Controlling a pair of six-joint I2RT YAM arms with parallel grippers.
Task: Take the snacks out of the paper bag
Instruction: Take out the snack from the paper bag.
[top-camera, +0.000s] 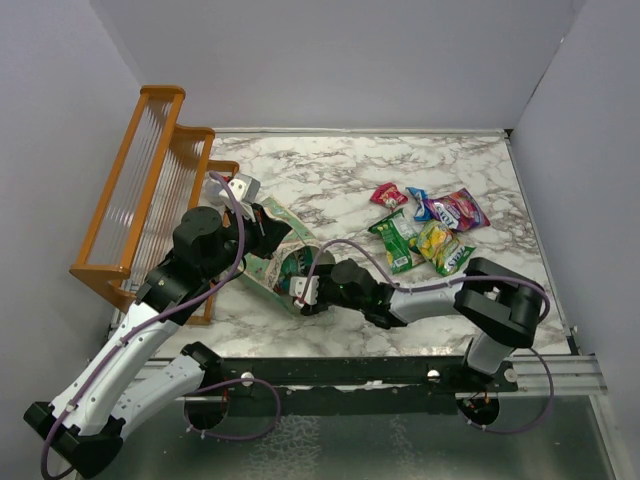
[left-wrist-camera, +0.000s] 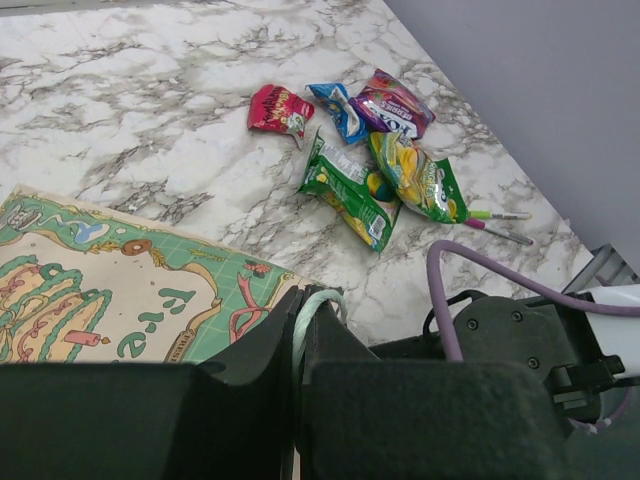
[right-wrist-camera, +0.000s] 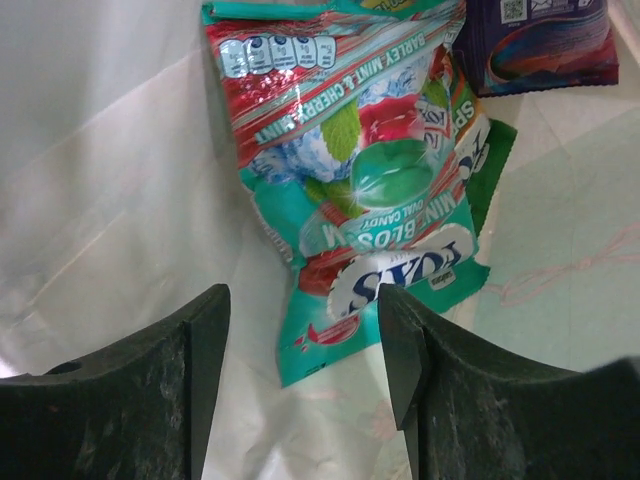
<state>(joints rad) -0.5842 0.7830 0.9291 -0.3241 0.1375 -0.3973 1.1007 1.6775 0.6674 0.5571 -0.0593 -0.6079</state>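
The pale-green paper bag (top-camera: 268, 252) lies on its side at centre-left; its printed side shows in the left wrist view (left-wrist-camera: 110, 300). My left gripper (left-wrist-camera: 298, 345) is shut on the bag's loop handle (left-wrist-camera: 318, 300). My right gripper (top-camera: 296, 285) is at the bag's mouth. In the right wrist view it (right-wrist-camera: 305, 325) is open inside the white interior, jaws either side of the near end of a teal-and-red mint packet (right-wrist-camera: 365, 190). A purple packet (right-wrist-camera: 545, 45) lies deeper in. Several snacks (top-camera: 425, 225) lie on the table at right, also in the left wrist view (left-wrist-camera: 370, 150).
An orange wooden rack (top-camera: 150, 190) stands along the left wall. Thin pink-and-green pens (left-wrist-camera: 498, 225) lie by the snack pile. Grey walls close in the marble table (top-camera: 340, 170) on three sides.
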